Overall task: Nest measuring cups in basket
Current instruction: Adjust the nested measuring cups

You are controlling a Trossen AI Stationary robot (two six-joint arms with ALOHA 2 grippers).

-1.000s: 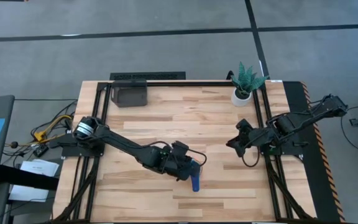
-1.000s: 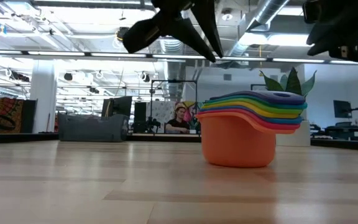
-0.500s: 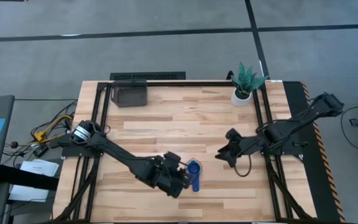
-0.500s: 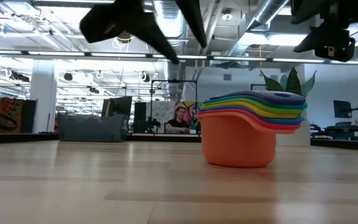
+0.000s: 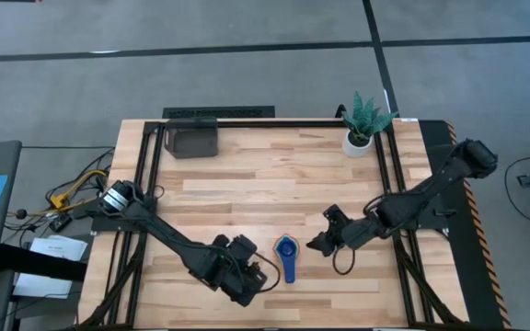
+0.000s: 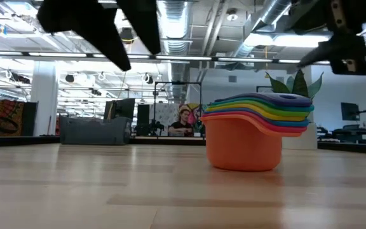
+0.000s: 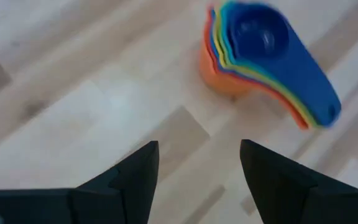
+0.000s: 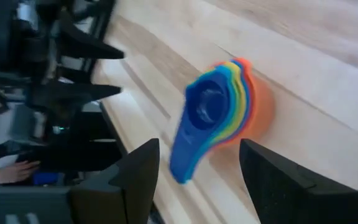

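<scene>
Both arms are shifting: left gripper backing off lower centre, right gripper closing in, fingers spread, seemingly empty, bracketing the nested measuring cups; basket sitting upper left.

From above I get even, bright light on the bench, with only soft shadows under the arms. At bench height the ceiling lights glare behind silhouetted arms, and the near wood is out of focus. Both wrist views are smeared: the stacked measuring cups blur, their edges streaked.
</scene>
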